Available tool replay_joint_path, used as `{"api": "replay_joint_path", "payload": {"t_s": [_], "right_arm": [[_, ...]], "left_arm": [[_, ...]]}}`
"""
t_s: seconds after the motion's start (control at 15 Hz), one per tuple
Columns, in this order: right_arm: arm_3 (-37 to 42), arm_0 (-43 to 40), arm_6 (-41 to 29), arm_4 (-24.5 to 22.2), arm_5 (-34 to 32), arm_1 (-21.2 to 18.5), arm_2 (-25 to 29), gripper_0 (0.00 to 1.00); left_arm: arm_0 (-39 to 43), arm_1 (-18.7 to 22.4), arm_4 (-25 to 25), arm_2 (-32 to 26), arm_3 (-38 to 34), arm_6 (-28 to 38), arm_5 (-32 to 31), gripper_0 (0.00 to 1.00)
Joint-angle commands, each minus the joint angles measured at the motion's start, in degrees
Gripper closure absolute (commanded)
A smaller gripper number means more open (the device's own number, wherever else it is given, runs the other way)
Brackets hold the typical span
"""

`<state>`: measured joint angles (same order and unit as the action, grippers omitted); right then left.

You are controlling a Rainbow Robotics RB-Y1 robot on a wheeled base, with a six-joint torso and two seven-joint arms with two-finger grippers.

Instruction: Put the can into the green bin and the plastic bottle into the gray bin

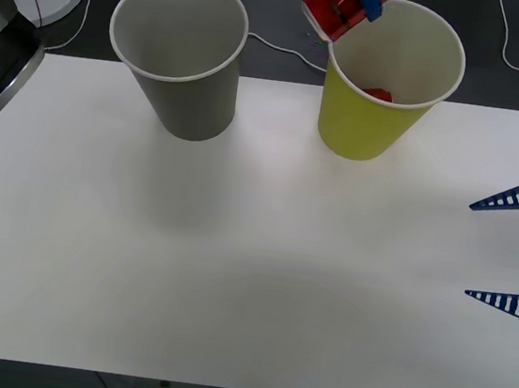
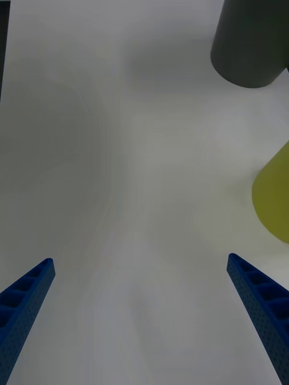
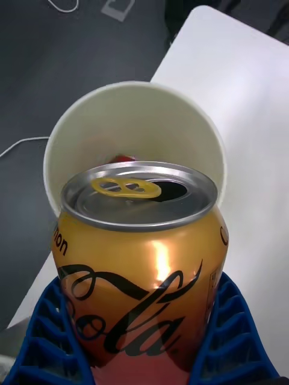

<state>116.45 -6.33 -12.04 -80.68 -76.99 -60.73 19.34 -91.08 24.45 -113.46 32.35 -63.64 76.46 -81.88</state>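
From the front camera, the left gripper [image 1: 351, 5] hangs at the far rim of the large yellow-green paper cup with a white inside, the green bin [image 1: 382, 124], with its blue fingers clamped on the small red and orange-gold drink can [image 1: 331, 12]. The can is tilted and sits above the rim on the side nearer the large gray paper cup, the gray bin [image 1: 181, 80]. Something red [image 1: 378, 94] already lies low inside the green bin; what it is cannot be told. The right gripper [image 1: 514, 252] waits at the right edge of the white table [image 1: 230, 276], its ribbed fingers spread wide and holding nothing.

The right wrist camera looks along the bare tabletop between its two parted blue fingers [image 2: 27, 301], with the gray bin and green bin both well ahead and off to one side.

The left wrist camera is close on the can — gold pull-tab, opened mouth, orange-gold wall — gripped low on its body between the ribbed blue pads [image 3: 45, 337], with the green bin's white interior directly beyond it. An opened can is likely light and thin-walled, smooth and a bit slippery, so a hold across the middle of the cylinder suits it — firm, but not enough to dent. A release here should drop it inside.
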Motion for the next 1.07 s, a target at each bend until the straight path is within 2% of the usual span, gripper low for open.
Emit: {"api": "replay_joint_path", "payload": {"t_s": [0.07, 0.2, 0.6, 1.07], "right_arm": [[0.0, 0.0, 0.0, 0.0, 0.0, 0.0, 0.0, 0.00], [0.0, 0.0, 0.0, 0.0, 0.0, 0.0, 0.0, 0.00], [0.0, 0.0, 0.0, 0.0, 0.0, 0.0, 0.0, 0.00], [0.0, 0.0, 0.0, 0.0, 0.0, 0.0, 0.0, 0.00]], "left_arm": [[-2.2, -3.0, -0.6, 0.0, 5.6, -0.1, 3.9, 1.00], [-4.0, -5.5, -1.1, 0.0, 9.4, -0.1, 5.8, 1.00], [-5.1, -9.2, -2.6, 0.1, 14.6, -0.1, 11.5, 1.00], [-5.1, -9.2, -2.0, 0.1, 14.6, -0.1, 12.4, 0.98]]}}
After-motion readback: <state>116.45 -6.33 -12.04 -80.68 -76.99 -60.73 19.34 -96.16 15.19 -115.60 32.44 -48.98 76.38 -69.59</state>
